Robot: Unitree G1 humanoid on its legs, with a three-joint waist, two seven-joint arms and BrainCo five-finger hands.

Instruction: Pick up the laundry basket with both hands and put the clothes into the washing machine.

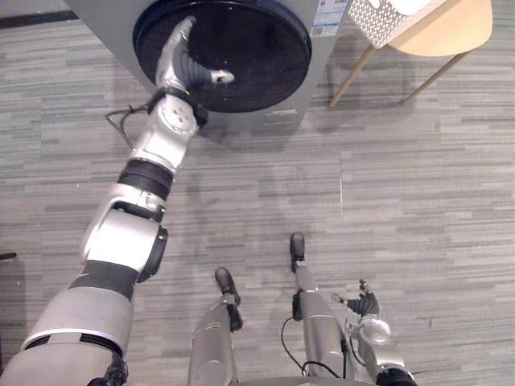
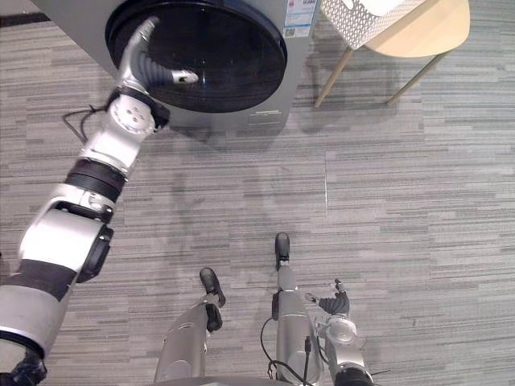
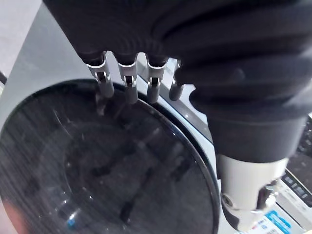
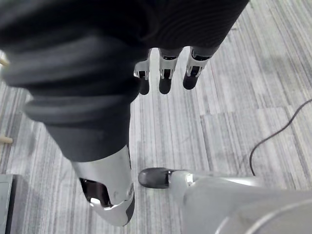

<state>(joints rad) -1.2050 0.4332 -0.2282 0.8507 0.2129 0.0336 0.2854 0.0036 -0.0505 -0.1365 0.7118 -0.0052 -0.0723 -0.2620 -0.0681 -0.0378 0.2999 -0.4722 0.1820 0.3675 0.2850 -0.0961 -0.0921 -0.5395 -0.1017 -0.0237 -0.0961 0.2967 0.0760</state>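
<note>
The grey washing machine (image 1: 113,20) stands at the far side of the floor, its round dark glass door (image 1: 249,56) closed. My left hand (image 1: 179,60) is stretched out to the door's left part, open, fingers laid straight along the glass and thumb out sideways. In the left wrist view the fingertips (image 3: 127,85) rest at the rim of the door (image 3: 97,170). The white perforated laundry basket (image 1: 378,18) sits on a light wooden table (image 1: 455,28) right of the machine; I cannot see clothes in it. My right hand (image 1: 366,305) hangs low at my side, open, holding nothing.
The wooden table stands on thin slanted legs (image 1: 350,76) just right of the machine. Grey striped floor (image 1: 362,185) stretches between me and the machine.
</note>
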